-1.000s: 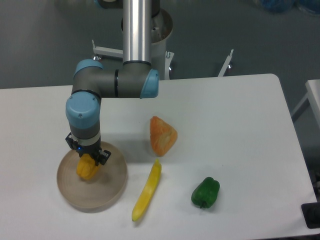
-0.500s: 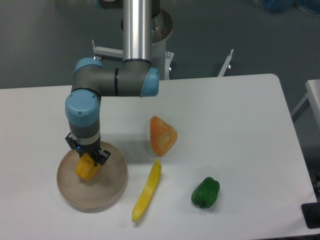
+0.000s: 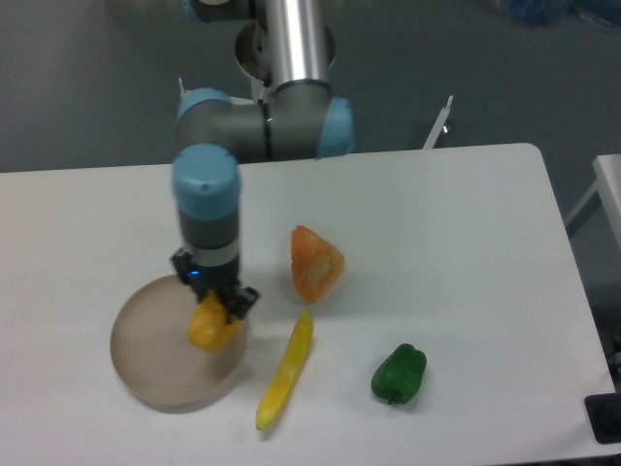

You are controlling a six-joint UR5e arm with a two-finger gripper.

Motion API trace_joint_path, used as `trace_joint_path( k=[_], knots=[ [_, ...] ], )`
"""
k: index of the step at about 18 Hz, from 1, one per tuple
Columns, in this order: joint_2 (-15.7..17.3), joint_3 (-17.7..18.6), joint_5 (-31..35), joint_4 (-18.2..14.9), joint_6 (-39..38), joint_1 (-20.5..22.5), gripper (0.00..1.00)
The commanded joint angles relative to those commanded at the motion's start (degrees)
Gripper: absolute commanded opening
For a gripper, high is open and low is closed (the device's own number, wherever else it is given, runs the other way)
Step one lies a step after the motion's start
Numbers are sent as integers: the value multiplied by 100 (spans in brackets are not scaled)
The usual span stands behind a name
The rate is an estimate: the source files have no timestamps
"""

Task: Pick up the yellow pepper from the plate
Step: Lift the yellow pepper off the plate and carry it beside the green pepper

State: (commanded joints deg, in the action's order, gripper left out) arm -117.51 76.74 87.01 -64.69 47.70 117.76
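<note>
White tabletop is seen from a single fixed camera, with all the objects gathered toward its front edge. Near the front left corner the plate, round and tan with a low rim, is laid flat on the surface. The pepper, yellow-orange and chunky, is found over the right part of the plate, close to its right rim; it is raised off the plate. The gripper is pointed straight down onto the pepper's top and is pinched on it, its dark fingers being seen on either side of the fruit's upper part. The arm, grey with blue joint caps, is bent down from a silver column at the back edge of the tabletop.

Just right of the plate, a long slim yellow vegetable is laid slantwise, its upper tip near the plate's rim without clearly touching it. An orange wedge is placed near the middle of the tabletop, behind that vegetable. A green pepper is set further right along the front edge, well apart from the plate.
</note>
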Motion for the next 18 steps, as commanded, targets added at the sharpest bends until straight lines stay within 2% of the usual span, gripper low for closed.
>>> trace_joint_path(
  k=[6, 11, 15, 18],
  knots=[
    [-18, -88, 9, -18, 1073, 905, 52],
    [-184, -194, 27, -18, 1864, 1503, 52],
    [-395, -360, 657, 17, 2260, 1627, 52],
    [-536, -501, 721, 26, 2252, 1645, 52]
  ],
)
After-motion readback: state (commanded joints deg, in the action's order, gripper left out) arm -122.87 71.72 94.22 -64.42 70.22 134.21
